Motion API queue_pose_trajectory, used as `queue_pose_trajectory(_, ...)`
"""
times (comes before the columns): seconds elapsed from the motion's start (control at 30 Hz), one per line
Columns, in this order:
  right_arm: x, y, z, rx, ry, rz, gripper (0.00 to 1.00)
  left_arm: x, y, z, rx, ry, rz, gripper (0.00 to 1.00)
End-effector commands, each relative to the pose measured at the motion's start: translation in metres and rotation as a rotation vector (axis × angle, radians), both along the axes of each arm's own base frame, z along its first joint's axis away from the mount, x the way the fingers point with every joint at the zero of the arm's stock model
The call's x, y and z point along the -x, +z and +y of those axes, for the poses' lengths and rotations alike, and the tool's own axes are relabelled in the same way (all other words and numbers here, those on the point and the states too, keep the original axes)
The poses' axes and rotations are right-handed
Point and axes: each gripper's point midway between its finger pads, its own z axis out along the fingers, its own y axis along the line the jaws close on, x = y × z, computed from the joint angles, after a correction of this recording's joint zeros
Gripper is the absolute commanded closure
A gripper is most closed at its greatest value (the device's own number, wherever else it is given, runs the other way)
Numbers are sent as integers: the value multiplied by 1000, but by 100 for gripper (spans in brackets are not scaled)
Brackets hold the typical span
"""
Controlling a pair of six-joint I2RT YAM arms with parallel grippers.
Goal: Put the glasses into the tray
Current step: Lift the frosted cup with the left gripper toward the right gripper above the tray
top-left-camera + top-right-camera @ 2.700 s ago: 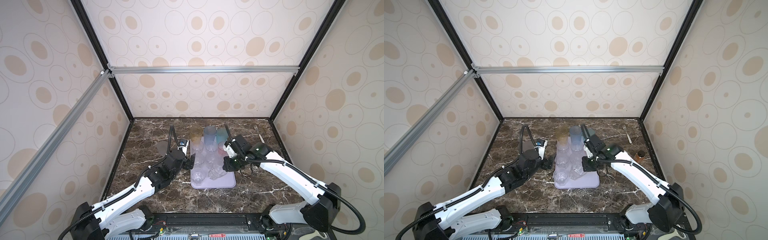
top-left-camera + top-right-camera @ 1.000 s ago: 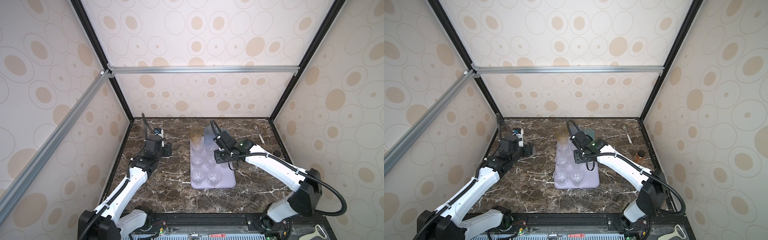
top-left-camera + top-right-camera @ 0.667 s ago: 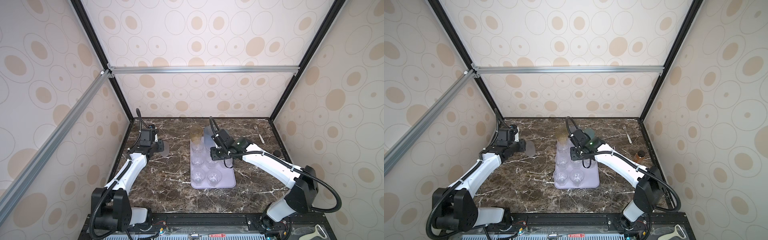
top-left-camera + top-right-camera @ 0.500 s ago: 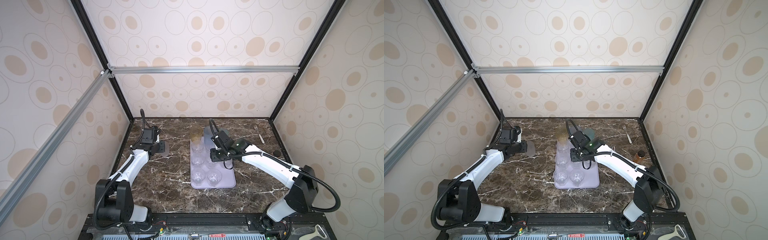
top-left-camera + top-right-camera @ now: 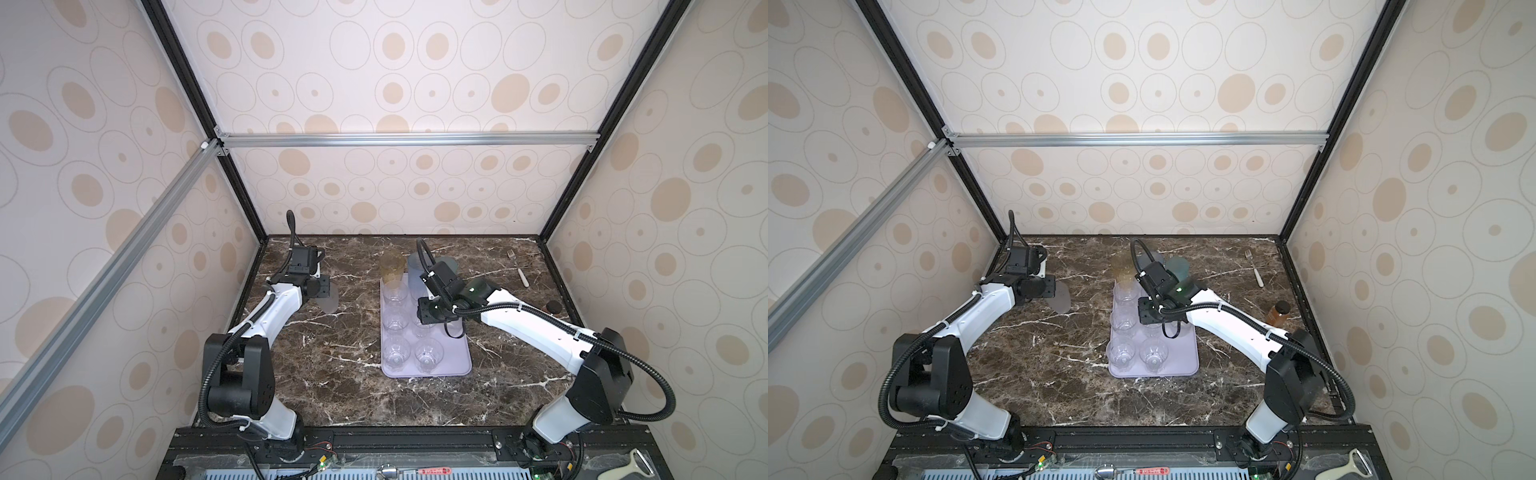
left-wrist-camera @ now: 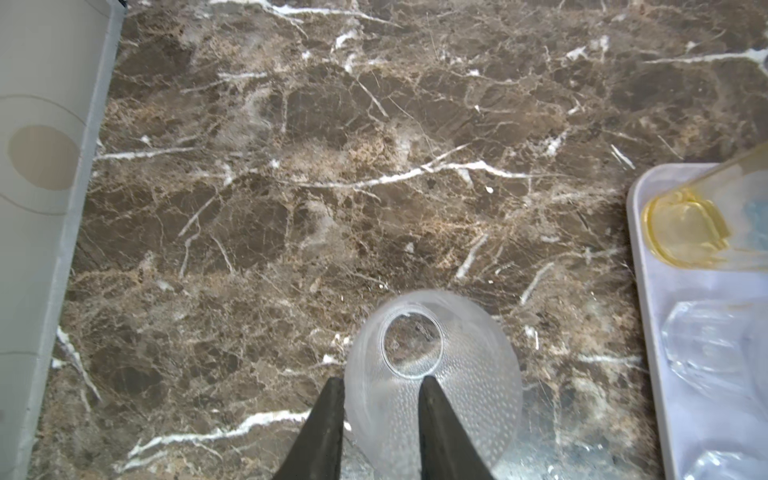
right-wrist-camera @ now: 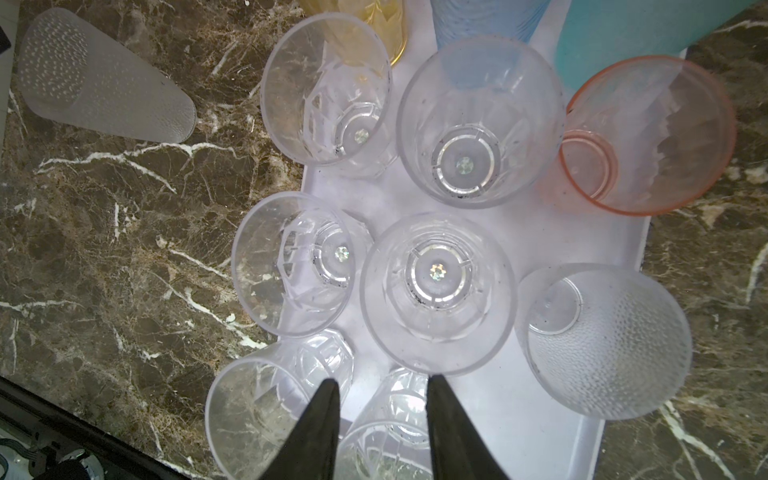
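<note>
Tray (image 5: 457, 365) sits mid-table, long axis near to far. Its near row holds two clear glasses (image 5: 397, 353), and the near-right corner looks bare.

Right gripper (image 7: 382, 380) hangs over the tray's middle with its fingers apart and nothing pinched between them.

Slightly farther back, left of the tray and well apart from its rim, is a frosted tumbler (image 5: 329, 298). It is upright, mouth up, long axis vertical, over the marble table (image 5: 340, 365). Can't tell if its base is lifted.

Left gripper (image 6: 382, 378) is on it from above, straddling the wall, with one finger (image 6: 328, 415) outside and the other inside the mouth. A gap shows between them, so can't tell if the wall is clamped.

At the tray's far end stand an amber glass (image 5: 392, 266), a blue glass (image 5: 413, 270) and a teal glass (image 5: 1178, 266).

Key relation: the tumbler lies left of the tray, so the carry looks like straight right and a bit nearer. Left arm is the close one; the right arm would have to cross the whole tray.

Likely snag: right gripper sits over the free side.
</note>
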Motion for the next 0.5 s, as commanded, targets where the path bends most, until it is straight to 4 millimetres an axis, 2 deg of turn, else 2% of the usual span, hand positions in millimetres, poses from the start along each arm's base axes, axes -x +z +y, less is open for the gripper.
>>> queue_pose_trajectory(0.0,2,-4,0,0,-9,15,63,-4,-3,8,-43,-1,32,72)
queue_pose_trajectory(0.23,3,-9,1,2,-8,24,63,-4,-16,13,-63,3,53,75)
queue_pose_trajectory(0.37,3,-9,4,-8,-6,31,63,-4,-31,11,-50,-4,94,81)
queue_pose_trajectory(0.47,3,-7,3,-7,-7,25,63,-5,-27,7,-28,-10,74,84)
